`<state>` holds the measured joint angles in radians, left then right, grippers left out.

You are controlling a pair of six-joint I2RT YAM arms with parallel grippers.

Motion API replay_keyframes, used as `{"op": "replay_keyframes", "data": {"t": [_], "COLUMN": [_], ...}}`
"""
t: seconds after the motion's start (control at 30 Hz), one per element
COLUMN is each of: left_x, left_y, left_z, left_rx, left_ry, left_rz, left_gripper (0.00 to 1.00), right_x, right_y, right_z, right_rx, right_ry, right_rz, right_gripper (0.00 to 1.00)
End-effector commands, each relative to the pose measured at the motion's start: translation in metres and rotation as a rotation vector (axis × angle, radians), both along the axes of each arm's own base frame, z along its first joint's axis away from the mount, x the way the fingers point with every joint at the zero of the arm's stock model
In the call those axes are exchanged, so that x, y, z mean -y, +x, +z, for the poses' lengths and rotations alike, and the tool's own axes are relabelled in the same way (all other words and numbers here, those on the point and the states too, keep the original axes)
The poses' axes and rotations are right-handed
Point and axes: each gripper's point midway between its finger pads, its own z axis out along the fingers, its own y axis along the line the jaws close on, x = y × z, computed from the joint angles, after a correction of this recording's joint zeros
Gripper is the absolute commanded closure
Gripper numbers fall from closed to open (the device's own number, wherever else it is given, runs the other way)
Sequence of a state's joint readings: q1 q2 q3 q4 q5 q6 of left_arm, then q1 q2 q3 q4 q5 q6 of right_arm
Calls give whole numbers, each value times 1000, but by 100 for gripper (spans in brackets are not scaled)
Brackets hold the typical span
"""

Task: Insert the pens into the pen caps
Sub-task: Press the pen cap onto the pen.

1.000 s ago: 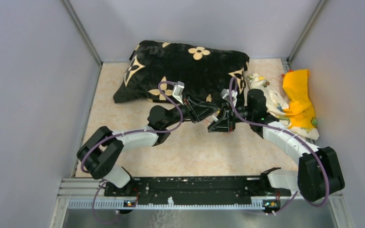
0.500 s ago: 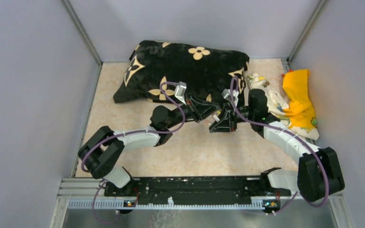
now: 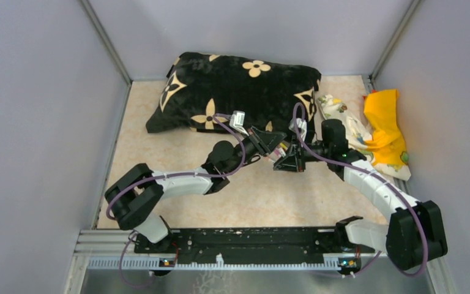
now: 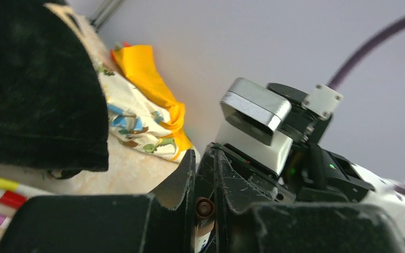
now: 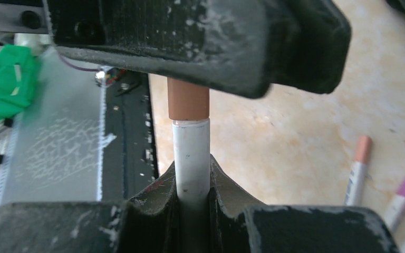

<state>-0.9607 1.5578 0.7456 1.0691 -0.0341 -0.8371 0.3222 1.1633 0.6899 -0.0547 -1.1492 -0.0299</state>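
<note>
Where the two arms meet, a little above the middle of the overhead view and just below the black cushion, the left gripper and the right gripper stand nose to nose. They are so close that from up there I can make out only a small gap between them.

Seen from the right wrist, the right gripper's jaws are pinched narrow on the white barrel of a pen, which rises upright through the centre of that frame. On the pen's top end sits a brown cap, touching the barrel. Its upper part runs in under the dark body of the left gripper, which fills the top of the picture.

Seen from the left wrist, the left gripper's fingers are drawn close together at bottom centre. The round brown end of the cap shows between them, so they look clamped on it. Whether the cap is pushed fully home I cannot tell.

More pens lie loose on the beige table. A peach-capped pen and a pink-capped pen are at the lower right of the right wrist view. A yellow-ended pen and a red-ended pen lie side by side at the lower left of the left wrist view.

At the right of the overhead frame, a printed cloth and a yellow cloth lie bunched beside the cushion's right end.
</note>
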Motion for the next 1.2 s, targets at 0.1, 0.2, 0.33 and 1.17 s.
{"op": "replay_keyframes", "data": {"t": [0.1,0.2,0.33,1.17], "left_x": [55,62,68,86], "left_y": [-70,-81,-101,-159], "left_z": [-111,-122,-130,-171], "left_rx": [-318,-337,-337,-383], "left_ry": [311,360,363,615], "left_rz": [-171,-191,-271,-494], "left_gripper": [100,100,100,100], "right_x": [12,21,22,49], "right_y": [69,81,81,107], "right_z": [43,45,53,72], "right_rx": [360,397,397,419], "right_ry": [-109,-152,-132,-118], "right_rz": [-274,-341,-344,-497], "right_gripper": [100,100,100,100]}}
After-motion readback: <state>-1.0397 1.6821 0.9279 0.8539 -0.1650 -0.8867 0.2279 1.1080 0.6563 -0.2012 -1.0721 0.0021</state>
